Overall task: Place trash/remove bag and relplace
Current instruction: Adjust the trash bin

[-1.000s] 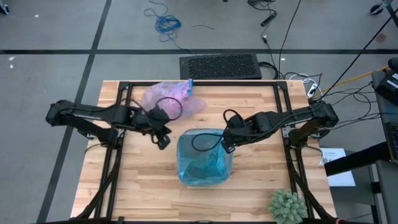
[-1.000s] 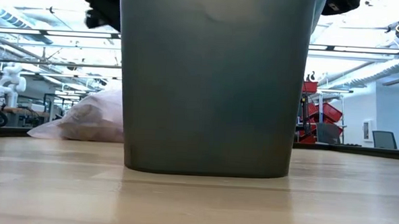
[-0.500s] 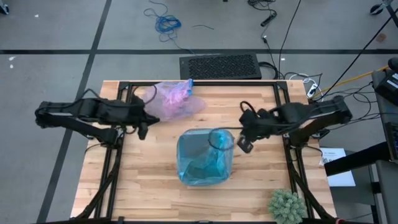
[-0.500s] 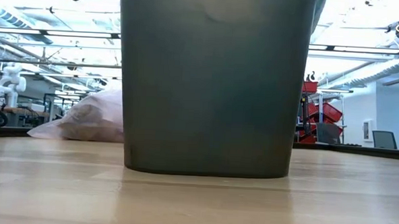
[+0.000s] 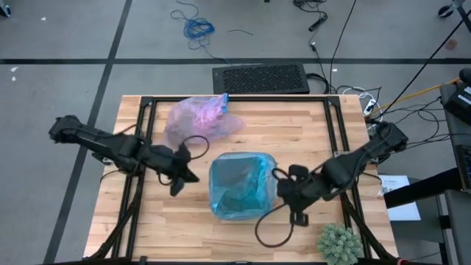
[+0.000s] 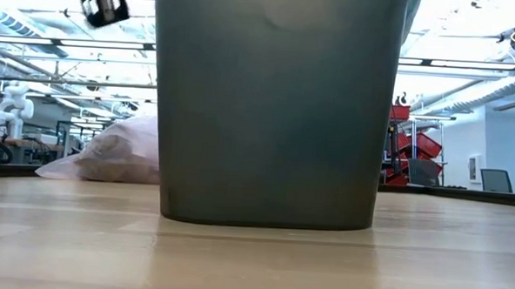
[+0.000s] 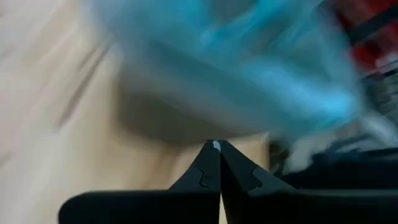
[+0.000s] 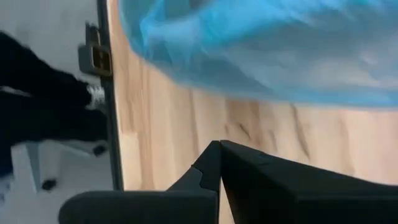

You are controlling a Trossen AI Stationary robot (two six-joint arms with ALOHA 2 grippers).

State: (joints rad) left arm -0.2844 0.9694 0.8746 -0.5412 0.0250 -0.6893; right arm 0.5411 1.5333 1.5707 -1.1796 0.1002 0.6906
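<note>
Both my pincers are together and empty, left pincer [image 5: 176, 184] nearer the lavender bag [image 5: 195, 119] lying beyond it on the surface [image 5: 294, 140].

No writing, label, brand, number or sign can be read anywhere here. A white sheet of paper [image 5: 398, 193] lying past the table's right edge carries some dark print, but it is too small to make out. The grey bin [image 6: 272, 106] presents a plain wall with no marking on it, and the room behind it offers no legible signs.
</note>
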